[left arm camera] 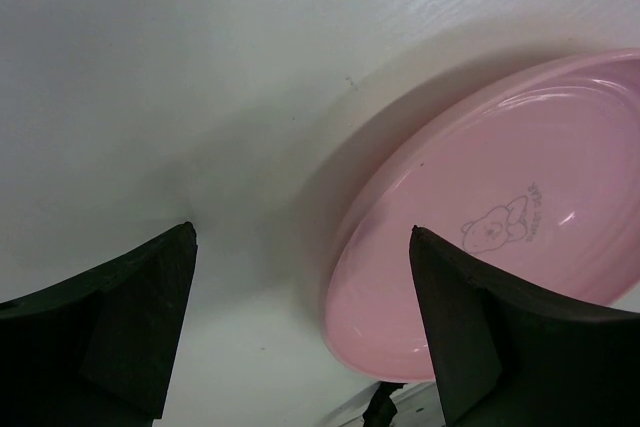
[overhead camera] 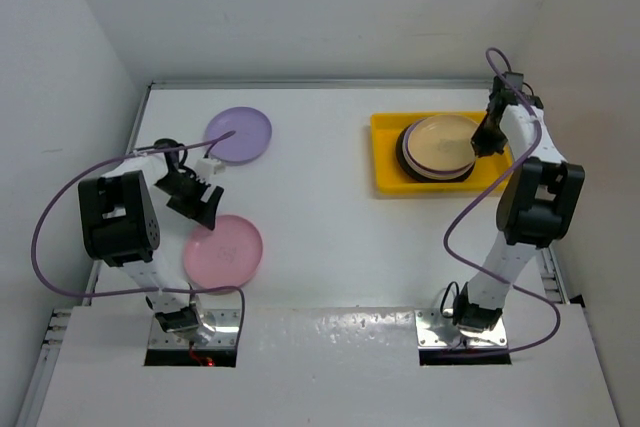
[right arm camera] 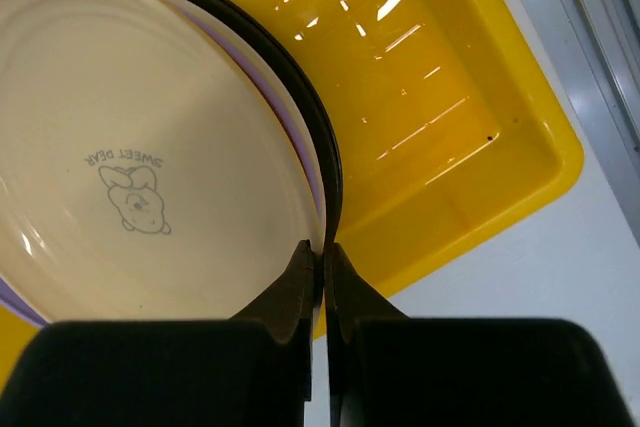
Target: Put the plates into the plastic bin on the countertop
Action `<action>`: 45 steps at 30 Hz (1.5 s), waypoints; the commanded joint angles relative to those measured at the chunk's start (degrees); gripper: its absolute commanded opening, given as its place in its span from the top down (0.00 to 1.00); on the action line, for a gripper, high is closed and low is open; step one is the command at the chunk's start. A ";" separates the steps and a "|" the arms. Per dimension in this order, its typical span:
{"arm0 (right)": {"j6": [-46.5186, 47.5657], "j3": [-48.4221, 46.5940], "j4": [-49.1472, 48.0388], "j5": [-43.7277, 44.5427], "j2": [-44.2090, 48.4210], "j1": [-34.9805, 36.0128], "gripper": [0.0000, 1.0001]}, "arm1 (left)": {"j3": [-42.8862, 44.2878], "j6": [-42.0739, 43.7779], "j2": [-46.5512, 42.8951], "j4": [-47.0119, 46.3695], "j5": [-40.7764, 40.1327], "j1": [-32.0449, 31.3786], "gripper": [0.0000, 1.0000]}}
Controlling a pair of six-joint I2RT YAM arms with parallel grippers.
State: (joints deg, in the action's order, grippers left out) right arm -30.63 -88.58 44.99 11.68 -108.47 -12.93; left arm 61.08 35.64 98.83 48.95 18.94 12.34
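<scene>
Plain white walls close in the scene: a back wall (overhead camera: 330, 7), a left wall (overhead camera: 60, 77) slanting in from the side, and a right wall (overhead camera: 600, 67). A thin grey strip (overhead camera: 330, 84) runs along the foot of the back wall. A grey slotted metal rail (overhead camera: 556, 272) lies along the foot of the right wall. At the near edge a glossy white panel (overhead camera: 330, 367) spans the width, with a left cutout (overhead camera: 160, 357) and a right cutout (overhead camera: 435, 355), both rectangular.

You have the glossy white countertop (left arm camera: 200, 67) under and ahead of the left fingers (left arm camera: 130, 317), plain white walls (overhead camera: 330, 7) well beyond them, and a grey metal rail (right arm camera: 600, 7) ahead-right of the right fingers (right arm camera: 290, 297), all in soft even light.
</scene>
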 commanded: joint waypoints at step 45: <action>3.39 5.17 -28.29 -12.04 -1.49 54.32 0.54 | 17.06 -7.51 -5.49 2.64 29.40 -12.34 1.00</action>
State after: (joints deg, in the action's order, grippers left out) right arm -25.02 -81.56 19.16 -2.31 -109.62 42.37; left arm 76.71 29.80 94.76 50.54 43.20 0.34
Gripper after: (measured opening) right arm 0.525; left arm 0.003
